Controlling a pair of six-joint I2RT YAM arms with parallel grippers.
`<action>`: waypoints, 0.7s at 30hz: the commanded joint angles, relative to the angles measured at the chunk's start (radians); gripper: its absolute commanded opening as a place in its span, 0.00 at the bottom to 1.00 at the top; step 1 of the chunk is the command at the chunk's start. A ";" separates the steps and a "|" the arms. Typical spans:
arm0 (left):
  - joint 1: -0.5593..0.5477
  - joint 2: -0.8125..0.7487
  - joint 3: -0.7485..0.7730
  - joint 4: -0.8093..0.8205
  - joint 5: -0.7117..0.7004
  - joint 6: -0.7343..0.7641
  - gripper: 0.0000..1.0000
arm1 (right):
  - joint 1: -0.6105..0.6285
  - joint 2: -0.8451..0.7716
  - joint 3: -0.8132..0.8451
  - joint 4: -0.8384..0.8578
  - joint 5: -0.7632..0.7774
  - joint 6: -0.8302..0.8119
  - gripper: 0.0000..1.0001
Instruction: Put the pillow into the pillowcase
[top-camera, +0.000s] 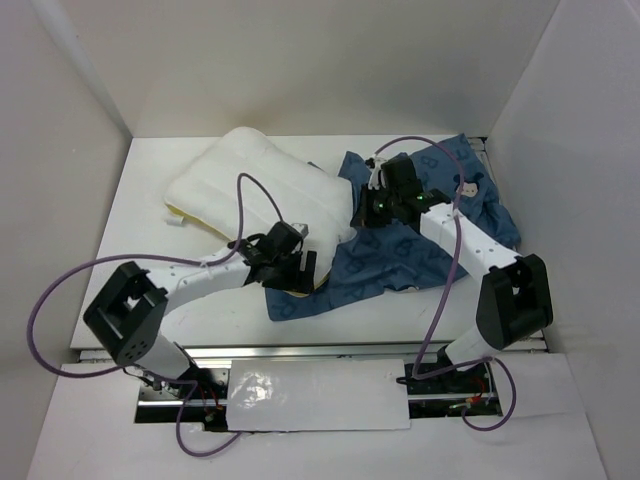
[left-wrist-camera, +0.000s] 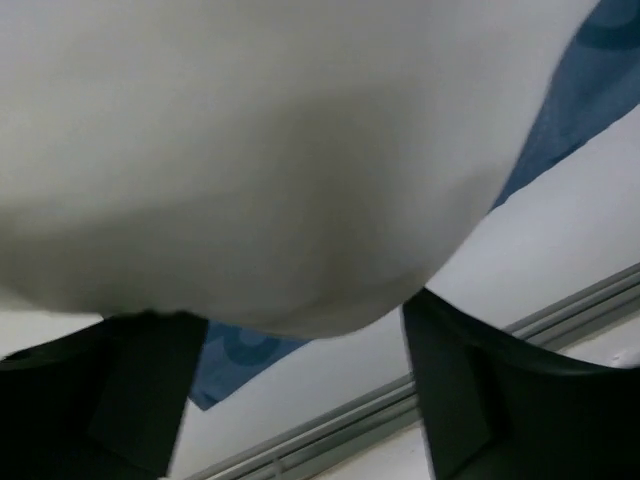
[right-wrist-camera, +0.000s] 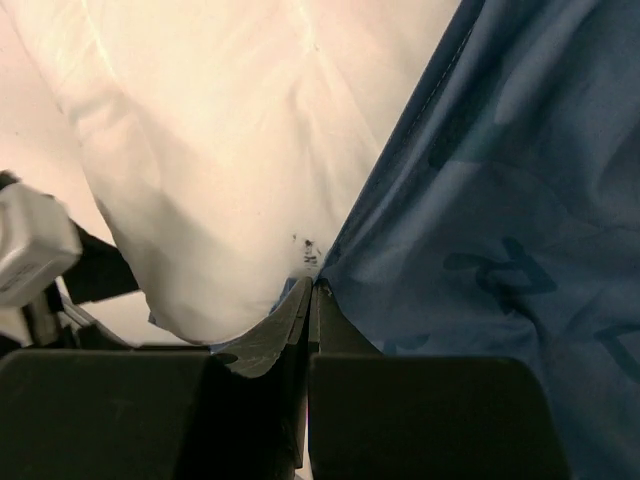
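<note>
My left claw (left-wrist-camera: 295, 335) stood wide open against the near edge of the pillow (top-camera: 262, 185), gripping nothing. My right claw (right-wrist-camera: 310, 293) was pinched shut on the pillowcase (top-camera: 372, 272) hem, at that pillow's right end.

From here I see the white table (top-camera: 145, 215) carrying two things. The pillow (top-camera: 262, 185) lies flat, bulging between the left gripper's (top-camera: 295, 262) spread jaws. The crumpled pillowcase (top-camera: 410, 262) spreads under the right gripper's (top-camera: 374, 182) closed jaws, touching the pillow.
</note>
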 joint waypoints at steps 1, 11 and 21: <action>-0.021 0.083 0.049 0.183 0.077 -0.057 0.83 | 0.026 -0.043 0.021 0.011 0.004 -0.029 0.00; -0.049 0.002 0.122 0.131 -0.097 -0.091 0.00 | 0.080 -0.083 0.050 -0.042 0.032 -0.071 0.00; -0.124 0.027 0.229 0.445 -0.228 -0.128 0.00 | 0.089 -0.092 0.154 -0.116 -0.189 -0.051 0.00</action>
